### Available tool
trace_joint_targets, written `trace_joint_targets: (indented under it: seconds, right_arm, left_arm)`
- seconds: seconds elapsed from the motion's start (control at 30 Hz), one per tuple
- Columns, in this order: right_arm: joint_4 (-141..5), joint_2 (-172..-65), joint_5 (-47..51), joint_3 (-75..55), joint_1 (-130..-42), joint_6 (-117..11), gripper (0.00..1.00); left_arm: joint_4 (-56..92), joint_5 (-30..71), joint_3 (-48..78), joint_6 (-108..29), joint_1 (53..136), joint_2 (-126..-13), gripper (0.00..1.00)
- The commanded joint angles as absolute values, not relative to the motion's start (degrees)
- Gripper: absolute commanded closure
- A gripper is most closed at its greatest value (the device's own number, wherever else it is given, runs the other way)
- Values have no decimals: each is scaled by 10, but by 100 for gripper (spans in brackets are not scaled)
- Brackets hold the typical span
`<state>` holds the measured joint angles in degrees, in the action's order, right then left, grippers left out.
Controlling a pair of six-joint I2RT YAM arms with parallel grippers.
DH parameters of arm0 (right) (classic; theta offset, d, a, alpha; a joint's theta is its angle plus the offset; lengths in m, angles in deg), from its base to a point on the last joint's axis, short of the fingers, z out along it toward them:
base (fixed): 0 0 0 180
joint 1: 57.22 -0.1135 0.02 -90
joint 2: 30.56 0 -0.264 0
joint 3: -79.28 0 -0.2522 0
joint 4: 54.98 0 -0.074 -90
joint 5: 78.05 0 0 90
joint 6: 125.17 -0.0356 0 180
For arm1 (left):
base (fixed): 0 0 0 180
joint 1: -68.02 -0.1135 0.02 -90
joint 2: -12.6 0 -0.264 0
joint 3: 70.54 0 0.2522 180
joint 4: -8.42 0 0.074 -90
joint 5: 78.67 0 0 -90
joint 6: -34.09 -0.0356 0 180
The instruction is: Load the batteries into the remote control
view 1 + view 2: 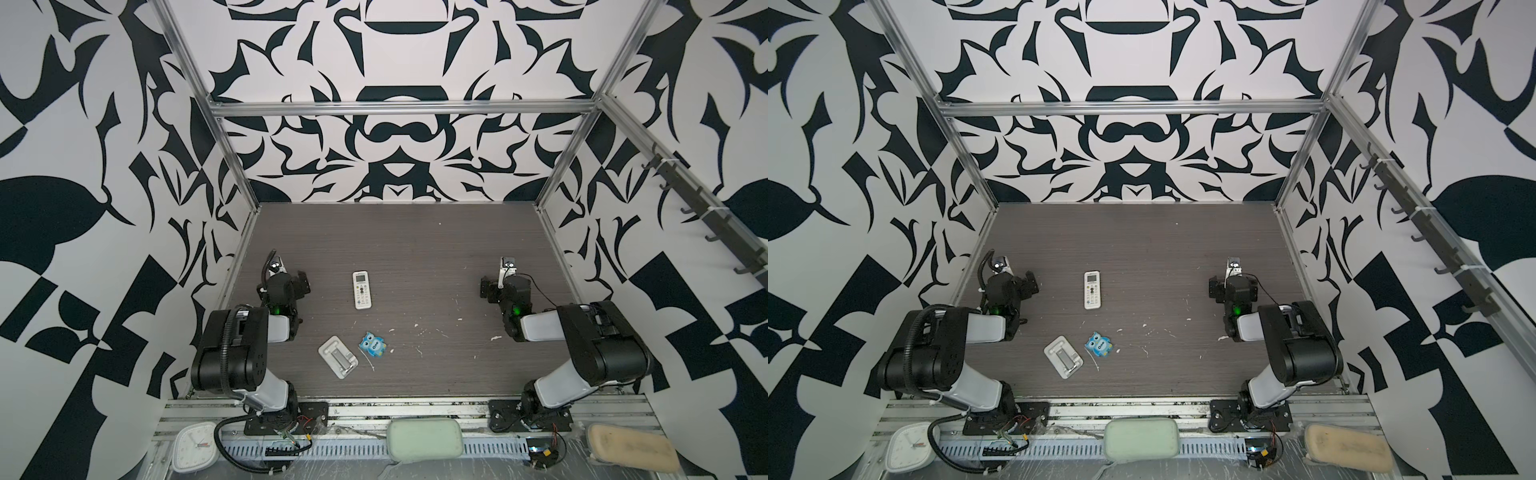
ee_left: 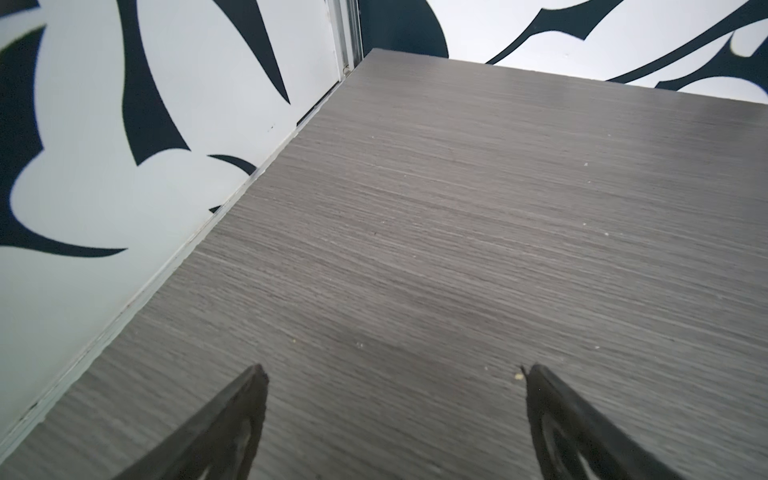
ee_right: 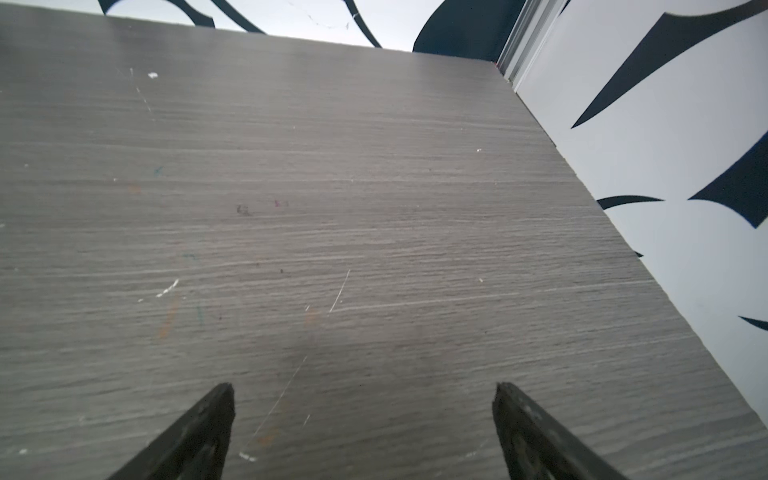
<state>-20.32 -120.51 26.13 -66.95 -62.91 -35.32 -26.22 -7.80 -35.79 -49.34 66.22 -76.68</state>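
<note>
Left tool (image 2: 395,374) and right tool (image 3: 363,392): jaws wide, empty, over desk (image 2: 457,208). Remote (image 1: 362,289) lies face-up mid-desk, long axis front-to-back, nearer left tool, toward its right. Bay presumably underneath; flip likely needed. Batteries not visible.

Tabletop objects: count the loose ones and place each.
3. The remote control lies face up mid-table; the white tray sits nearer the front edge; the blue owl item lies just right of it. Smaller things may be hidden.
</note>
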Motion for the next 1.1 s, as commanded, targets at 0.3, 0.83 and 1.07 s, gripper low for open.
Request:
trace_joint_targets:
  seconds: [0.3, 0.83, 1.07]
  right_arm:
    - [-166, -1197, 260, -666, -628, -360, 0]
    - [-168, -1199, 260, -664, -628, -360, 0]
    - [-157, -1192, 262, -672, -628, -360, 0]
  left_arm:
    - [-330, -54, -363, -487, 659, -770, 1]
    - [-314, -49, -352, -488, 659, -776, 1]
    - [-328, -49, -363, -491, 660, -770, 1]
